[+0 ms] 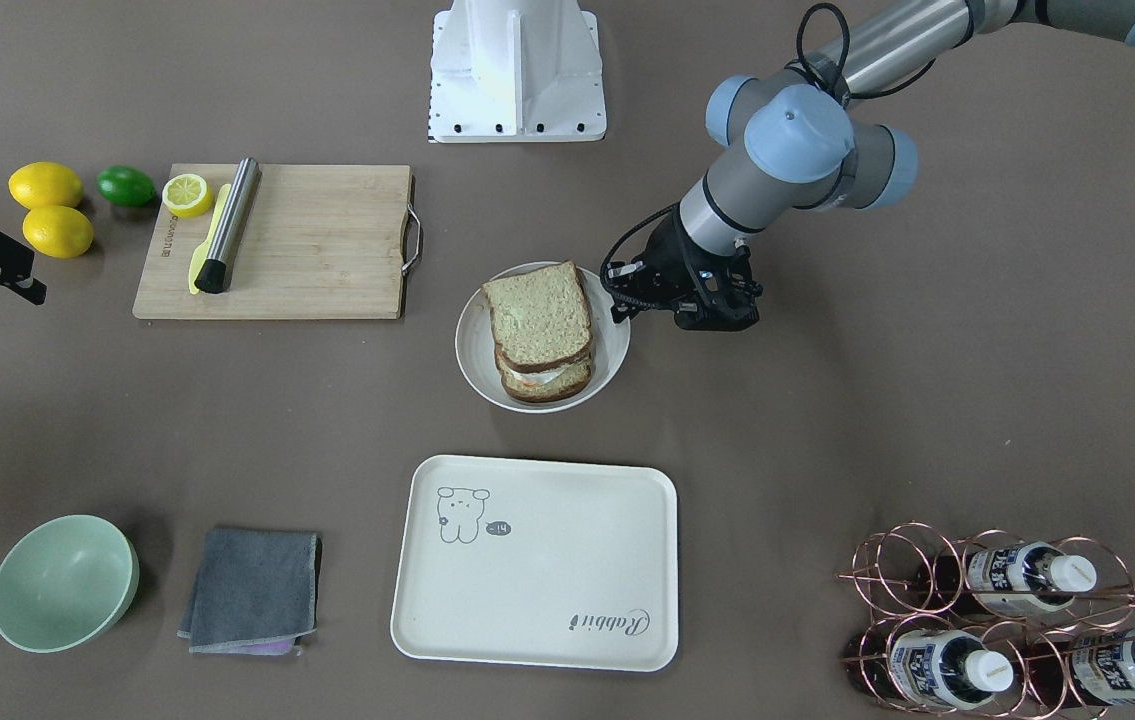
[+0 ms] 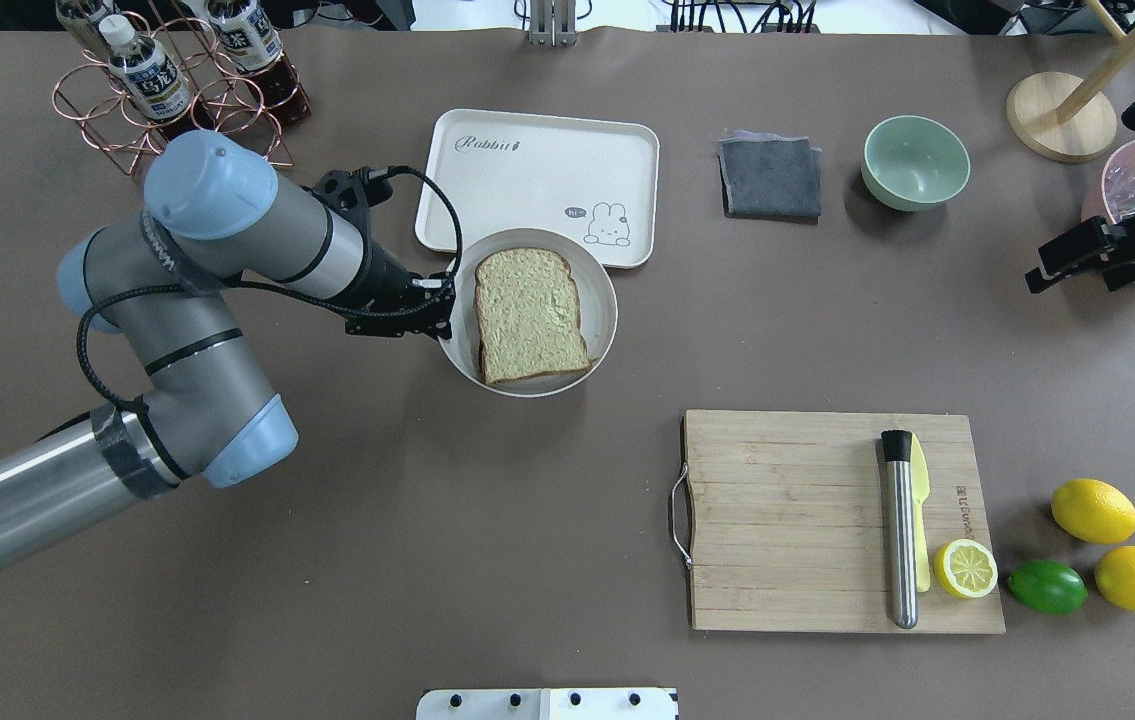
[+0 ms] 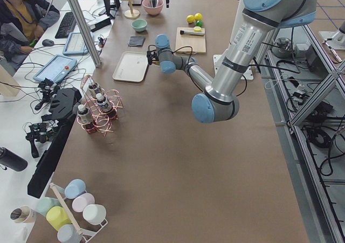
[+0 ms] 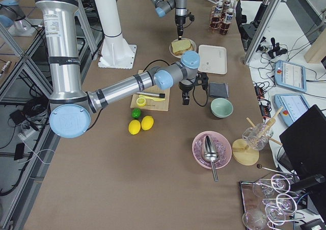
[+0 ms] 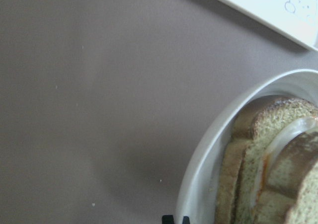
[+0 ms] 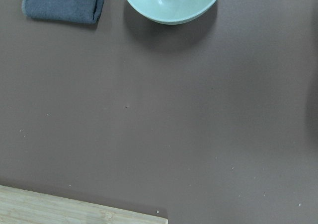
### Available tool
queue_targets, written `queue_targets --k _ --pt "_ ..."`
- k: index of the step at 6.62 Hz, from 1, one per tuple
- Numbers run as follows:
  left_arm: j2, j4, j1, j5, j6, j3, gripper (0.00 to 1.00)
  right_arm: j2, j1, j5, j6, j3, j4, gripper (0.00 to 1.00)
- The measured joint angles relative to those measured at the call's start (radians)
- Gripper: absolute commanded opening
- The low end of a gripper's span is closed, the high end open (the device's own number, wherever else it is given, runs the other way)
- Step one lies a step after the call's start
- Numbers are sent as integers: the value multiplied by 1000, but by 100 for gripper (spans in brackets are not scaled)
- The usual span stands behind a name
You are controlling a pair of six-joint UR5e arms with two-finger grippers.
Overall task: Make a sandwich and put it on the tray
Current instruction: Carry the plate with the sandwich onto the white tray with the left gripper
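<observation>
While the left gripper [image 2: 429, 312] holds up the round plate [image 2: 604, 295] by its left rim, the sandwich [image 2: 530, 315] lies on that plate at mid-frame. The tray [image 2: 537, 180] sits just above the plate in the frame and carries nothing. The right gripper [image 2: 1092, 265] hangs at the right edge, jaws spread.

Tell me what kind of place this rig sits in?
Looks like a robotics lab, not a real kitchen: an operator at a keyboard, aluminium framing, and kitchen props such as the sandwich and cutting board on the table.
</observation>
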Motion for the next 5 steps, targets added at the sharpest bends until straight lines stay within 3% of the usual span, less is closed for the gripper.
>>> queue_targets --k 2,5 --pt "-133 -30 -84 -61 124 218 0 -18 3 2 0 16 3 100" --pt "-374 -147 -160 -83 203 630 0 -26 8 1 1 24 4 100"
